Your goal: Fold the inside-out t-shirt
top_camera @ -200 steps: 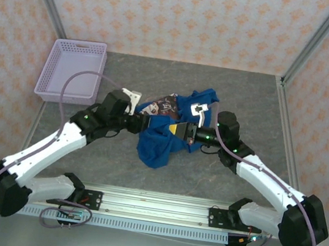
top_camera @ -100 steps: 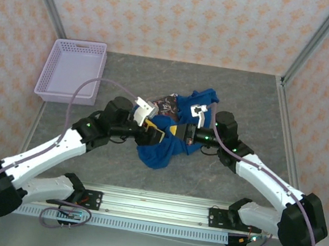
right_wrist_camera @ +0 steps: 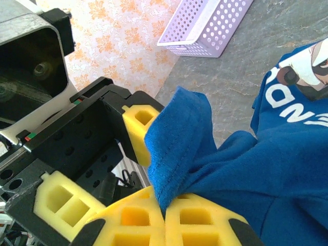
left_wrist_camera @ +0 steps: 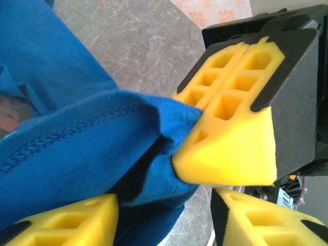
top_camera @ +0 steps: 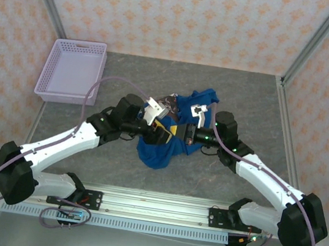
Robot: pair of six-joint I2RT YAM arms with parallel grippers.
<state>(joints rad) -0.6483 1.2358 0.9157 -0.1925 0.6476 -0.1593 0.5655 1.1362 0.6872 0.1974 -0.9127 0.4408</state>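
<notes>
Grey table (top_camera: 248, 98), lavender mesh basket (top_camera: 73, 72) at far-left corner, well apart from the work. Mid-table, betw. both arms: inside-out t-shirt (top_camera: 160, 150), royal blue, bunched in a heap, printed patch showing at its far side. Over the heap, left gripper (top_camera: 160, 132) and right gripper (top_camera: 180, 131) nose to nose, just beside each other. Right: pads (right_wrist_camera: 195, 225) pressed together, pinching a stitched hem fold (right_wrist_camera: 174, 133). Left: fingers (left_wrist_camera: 61, 220) spread, fold betw. them, nothing clamped. Key relation, as a judgement: fold straight out of right's pinch into left's gap, hem line running off from right's tips toward the heap; hence left well placed to close on it just beside right's grip. From top view: heap layout, pad contact hard to read. In left wrist view: stitching entering right's shut pads. In right wrist view: left's upper pad (right_wrist_camera: 137, 125) against or just behind cloth, can't tell which; lower pad (right_wrist_camera: 66, 200) apart from it.
</notes>
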